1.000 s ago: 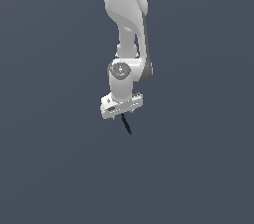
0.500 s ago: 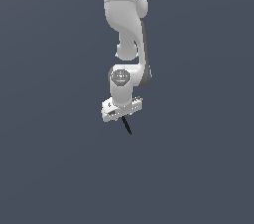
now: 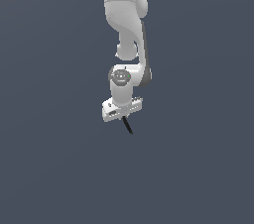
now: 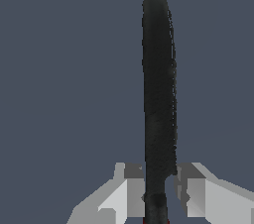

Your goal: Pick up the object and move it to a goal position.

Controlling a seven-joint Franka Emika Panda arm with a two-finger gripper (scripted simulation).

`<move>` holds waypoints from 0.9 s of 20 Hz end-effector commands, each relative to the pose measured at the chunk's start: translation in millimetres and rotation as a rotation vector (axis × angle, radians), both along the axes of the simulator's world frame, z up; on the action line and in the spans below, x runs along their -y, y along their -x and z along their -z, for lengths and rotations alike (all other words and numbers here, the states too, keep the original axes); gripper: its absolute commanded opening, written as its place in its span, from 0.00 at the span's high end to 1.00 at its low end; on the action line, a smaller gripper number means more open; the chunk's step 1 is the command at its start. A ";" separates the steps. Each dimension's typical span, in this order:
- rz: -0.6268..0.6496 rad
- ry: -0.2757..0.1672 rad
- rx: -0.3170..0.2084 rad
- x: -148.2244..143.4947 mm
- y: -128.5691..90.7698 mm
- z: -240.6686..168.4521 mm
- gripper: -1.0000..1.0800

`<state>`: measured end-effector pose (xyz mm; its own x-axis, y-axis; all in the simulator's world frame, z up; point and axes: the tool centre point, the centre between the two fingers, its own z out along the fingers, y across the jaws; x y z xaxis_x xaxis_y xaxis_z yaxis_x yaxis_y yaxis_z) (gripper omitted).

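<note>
still resting on the surface, the object (image 4: pixel 158 94) sits clamped between jaws closed narrow on its near end. its long black axis runs straight out past the fingertips (image 4: pixel 130 178), so any carry to the goal swings that tip first.

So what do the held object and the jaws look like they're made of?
The object looks matte black with a slightly mottled surface and no glints, perhaps rubber or dull plastic; this is a render, so that is uncertain. A sliver of red shows at its held end. The jaws look like flat-shaded pale grey hard plastic or painted metal.
</note>
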<state>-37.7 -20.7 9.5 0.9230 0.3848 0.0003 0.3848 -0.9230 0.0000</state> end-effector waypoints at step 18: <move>-0.001 0.001 0.000 -27.7 8.4 -83.5 1.00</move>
